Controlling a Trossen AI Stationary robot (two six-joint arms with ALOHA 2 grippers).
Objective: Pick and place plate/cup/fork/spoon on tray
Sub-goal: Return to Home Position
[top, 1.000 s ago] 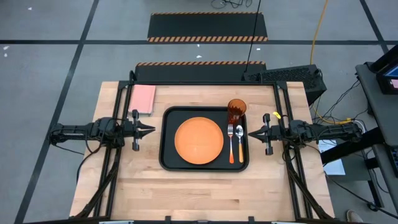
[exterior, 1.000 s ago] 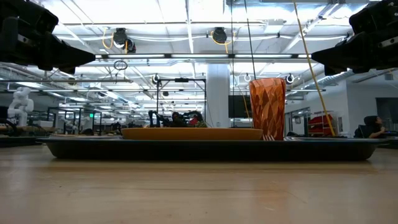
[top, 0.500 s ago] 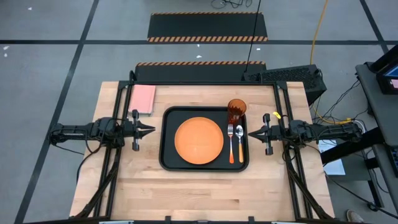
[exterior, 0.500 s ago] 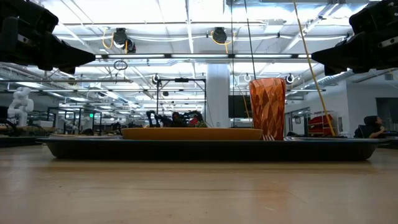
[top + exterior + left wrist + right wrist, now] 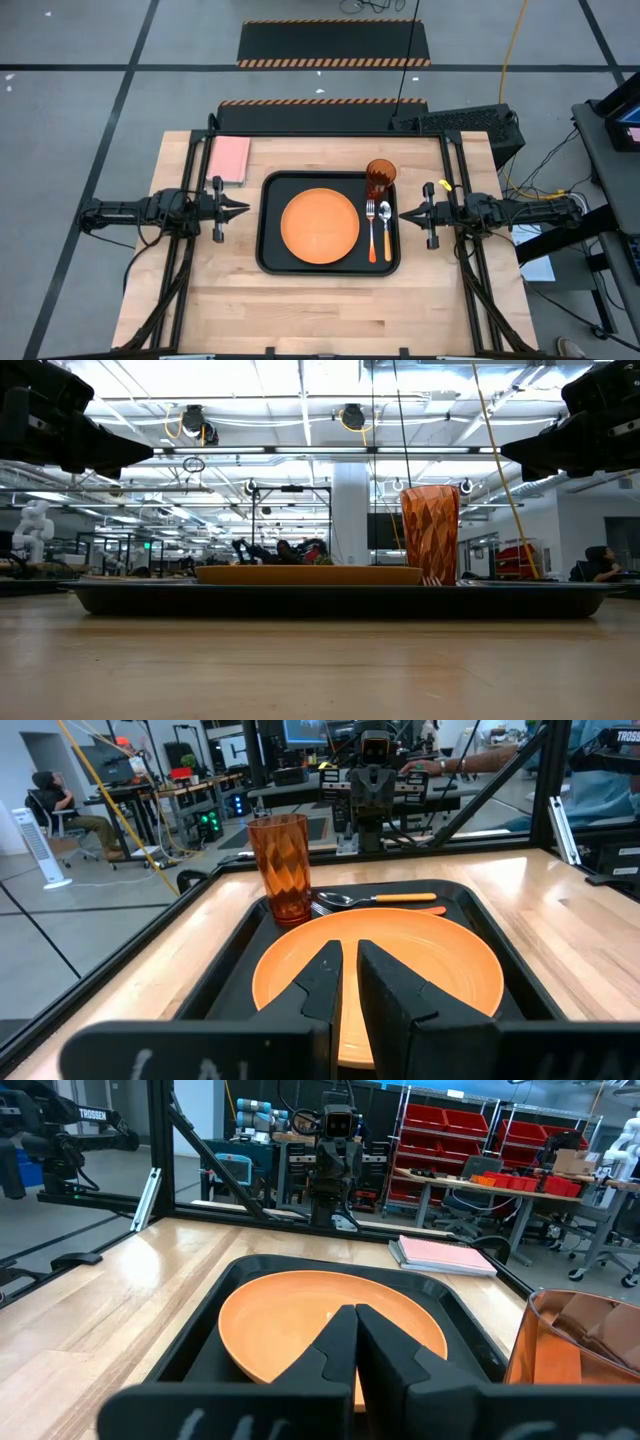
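On the black tray (image 5: 270, 250): orange plate (image 5: 319, 226) centred, fork (image 5: 371, 232) and spoon (image 5: 386, 229) side by side beside it, cup (image 5: 380, 178) at a corner. Left fingers (image 5: 243, 210) nearly closed, right fingers (image 5: 404, 212) fully closed, both empty, flanking the tray above the wooden surface (image 5: 330, 310).

Bright, even ceiling light; low view's near tabletop blurred.
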